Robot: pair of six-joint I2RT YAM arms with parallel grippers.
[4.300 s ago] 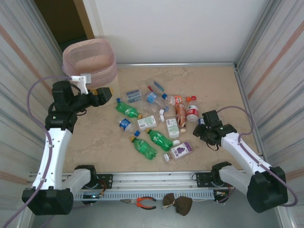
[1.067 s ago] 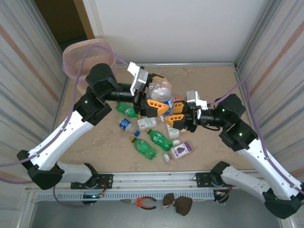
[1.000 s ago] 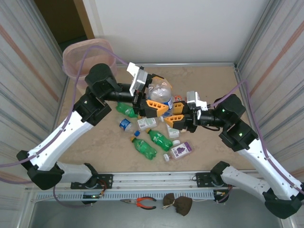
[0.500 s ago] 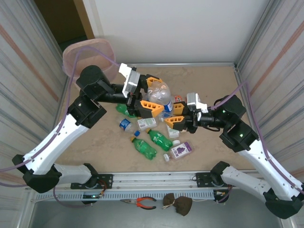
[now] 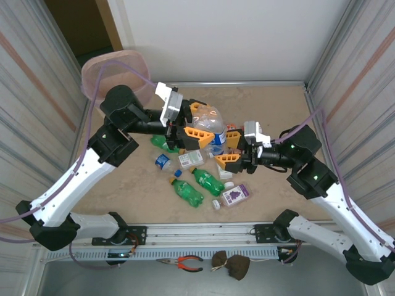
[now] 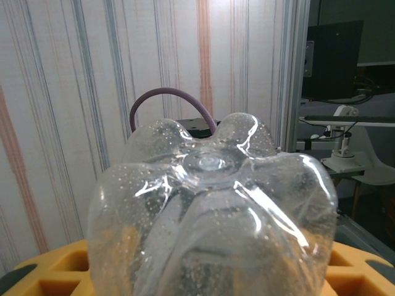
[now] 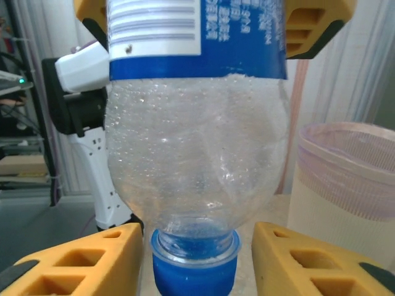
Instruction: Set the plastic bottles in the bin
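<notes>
Left claw (image 5: 200,122) clamped on bottle (image 7: 194,154), lifted over tabletop (image 5: 123,179); right claw (image 5: 228,148) parted beside cap (image 7: 194,266), gripping nothing. Step: handover, likely. Next: left arm carries bottle to bin (image 5: 88,83) at far-left corner, lets go above rim.

- tan speckled table (image 5: 278,111), walled at the back and on both sides.
- bin (image 5: 99,71) stands at its far left corner.
- green bottle (image 5: 187,192) lies on its side near the front, left of centre, with its cap toward the far left.
- second green bottle (image 5: 208,181) lies just beside it on the right, roughly parallel.
- third green bottle (image 5: 162,143) lies farther back and is partly hidden.
- purple bottle (image 5: 235,195) lies on its side right of the green pair, with its white cap to the left.
- blue bottle (image 5: 163,161), small, lies left of the others.
- white bottle (image 5: 191,160), green-labelled, lies just right of the blue one.
</notes>
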